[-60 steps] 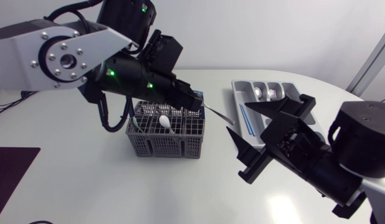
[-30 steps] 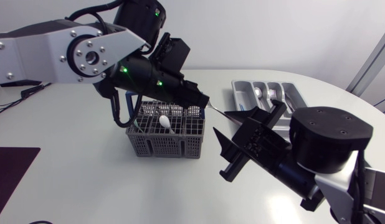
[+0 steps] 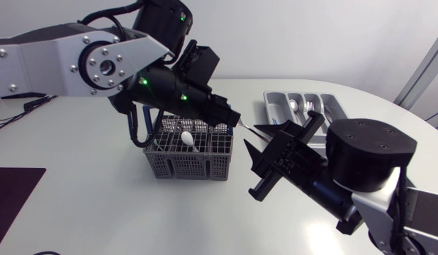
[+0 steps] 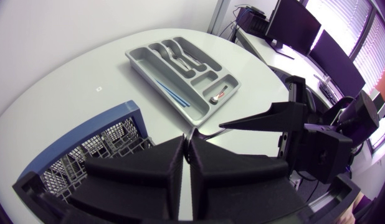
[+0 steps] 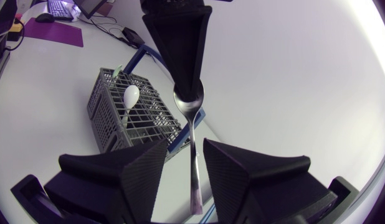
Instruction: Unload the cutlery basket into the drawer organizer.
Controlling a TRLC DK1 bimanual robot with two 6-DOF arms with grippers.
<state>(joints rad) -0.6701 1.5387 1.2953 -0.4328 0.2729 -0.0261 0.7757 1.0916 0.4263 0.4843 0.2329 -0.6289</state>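
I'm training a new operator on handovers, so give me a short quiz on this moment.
1. True or false: the left gripper is shut on the metal spoon.
2. The second spoon, in the basket, is: A) white B) red C) blue.
3. Fill in: either side of the metal spoon's handle, the fingers of the right gripper stand ___.
Key: 1 true; 2 A; 3 open.

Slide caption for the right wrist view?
Left claw holds a spoon by its bowl, handle inside the open right claw; cutlery basket behind.
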